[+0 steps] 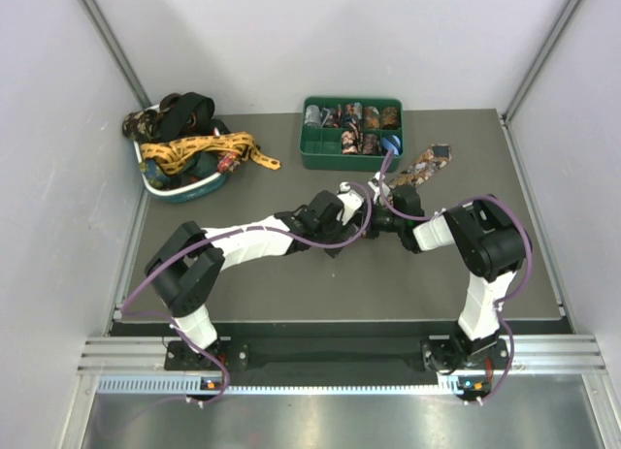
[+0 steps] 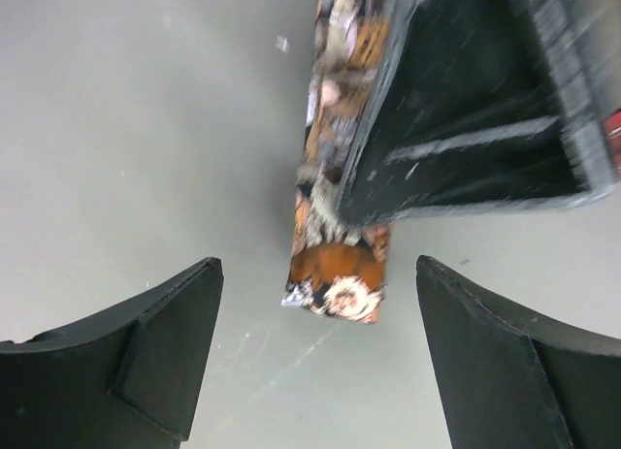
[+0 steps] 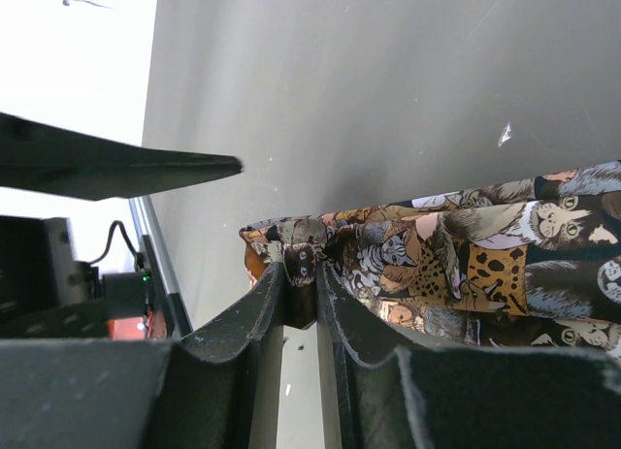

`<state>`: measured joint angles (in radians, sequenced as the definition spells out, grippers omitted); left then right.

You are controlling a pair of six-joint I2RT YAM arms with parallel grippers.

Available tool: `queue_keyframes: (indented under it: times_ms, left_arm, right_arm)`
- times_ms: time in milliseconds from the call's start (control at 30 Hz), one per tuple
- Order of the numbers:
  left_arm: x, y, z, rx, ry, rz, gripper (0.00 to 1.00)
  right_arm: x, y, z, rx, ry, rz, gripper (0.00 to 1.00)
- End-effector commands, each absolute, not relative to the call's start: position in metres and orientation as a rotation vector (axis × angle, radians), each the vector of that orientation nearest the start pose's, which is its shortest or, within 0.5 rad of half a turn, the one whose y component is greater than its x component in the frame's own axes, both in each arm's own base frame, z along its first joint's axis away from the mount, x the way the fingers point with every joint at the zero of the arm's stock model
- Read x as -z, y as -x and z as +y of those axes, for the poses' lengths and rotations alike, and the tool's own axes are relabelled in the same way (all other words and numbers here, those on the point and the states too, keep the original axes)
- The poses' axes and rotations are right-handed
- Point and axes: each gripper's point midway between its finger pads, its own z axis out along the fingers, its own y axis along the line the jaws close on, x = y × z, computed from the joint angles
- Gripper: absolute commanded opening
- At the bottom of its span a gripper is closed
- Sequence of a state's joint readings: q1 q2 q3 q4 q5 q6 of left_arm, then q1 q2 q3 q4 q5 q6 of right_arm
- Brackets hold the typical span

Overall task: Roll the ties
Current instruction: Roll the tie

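A brown cat-patterned tie (image 1: 419, 167) lies flat on the table, running from the table's middle toward the back right. My right gripper (image 3: 299, 272) is shut on the tie (image 3: 466, 260) close to its near end, pinching a fold of the fabric. My left gripper (image 2: 318, 265) hangs open just above the table, its fingers either side of the tie's end (image 2: 335, 274) without touching it. From above, the left gripper (image 1: 356, 200) and right gripper (image 1: 386, 199) stand close together at mid-table.
A green compartment tray (image 1: 312, 158) at the back middle holds several rolled ties. A white-and-teal basket (image 1: 199, 189) at the back left is heaped with loose ties, a gold-yellow one (image 1: 209, 148) draped over it. Purple cables loop along both arms.
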<state>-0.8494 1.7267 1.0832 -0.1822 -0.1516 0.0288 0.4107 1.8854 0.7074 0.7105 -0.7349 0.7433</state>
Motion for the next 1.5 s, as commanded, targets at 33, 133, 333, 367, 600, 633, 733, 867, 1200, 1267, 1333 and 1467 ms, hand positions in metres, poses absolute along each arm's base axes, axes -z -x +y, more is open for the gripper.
queue_keyframes:
  times_ms: [33,133,333,367,600,633,733,867,1200,1267,1333,1467]
  left_arm:
    - [-0.063,-0.309,-0.302,0.204,-0.98,2.115,0.86]
    - [-0.067,-0.304,-0.311,0.276,-1.024,2.119,0.86]
    - [-0.062,-0.301,-0.32,0.384,-1.066,2.104,0.85]
    - [-0.063,-0.305,-0.319,0.386,-1.053,2.099,0.85]
    - [-0.053,-0.314,-0.319,0.427,-1.047,2.106,0.83]
    - [-0.052,-0.316,-0.319,0.429,-1.05,2.107,0.82]
    - [-0.046,-0.32,-0.319,0.421,-1.056,2.122,0.81]
    - [-0.041,-0.319,-0.323,0.433,-1.087,2.133,0.78]
    - [-0.025,-0.316,-0.319,0.401,-1.14,2.209,0.57]
    - [-0.022,-0.317,-0.317,0.376,-1.144,2.222,0.56]
    - [-0.019,-0.314,-0.315,0.366,-1.155,2.233,0.56]
    - [-0.016,-0.313,-0.312,0.345,-1.161,2.251,0.52]
  right_arm:
    - [-0.064,-0.318,0.295,-1.431,0.232,2.153,0.17]
    - [-0.065,-0.317,0.294,-1.432,0.233,2.154,0.17]
    - [-0.064,-0.317,0.294,-1.431,0.235,2.155,0.17]
    - [-0.062,-0.317,0.294,-1.43,0.231,2.16,0.17]
    - [-0.061,-0.317,0.296,-1.446,0.228,2.163,0.17]
    - [-0.062,-0.317,0.296,-1.446,0.231,2.158,0.17]
    - [-0.062,-0.318,0.296,-1.447,0.229,2.159,0.17]
    - [-0.06,-0.316,0.296,-1.453,0.226,2.167,0.17]
    - [-0.059,-0.316,0.296,-1.459,0.222,2.17,0.17]
    - [-0.06,-0.317,0.296,-1.458,0.224,2.168,0.17]
    - [-0.06,-0.317,0.297,-1.46,0.225,2.168,0.17]
    - [-0.058,-0.316,0.296,-1.461,0.219,2.176,0.18]
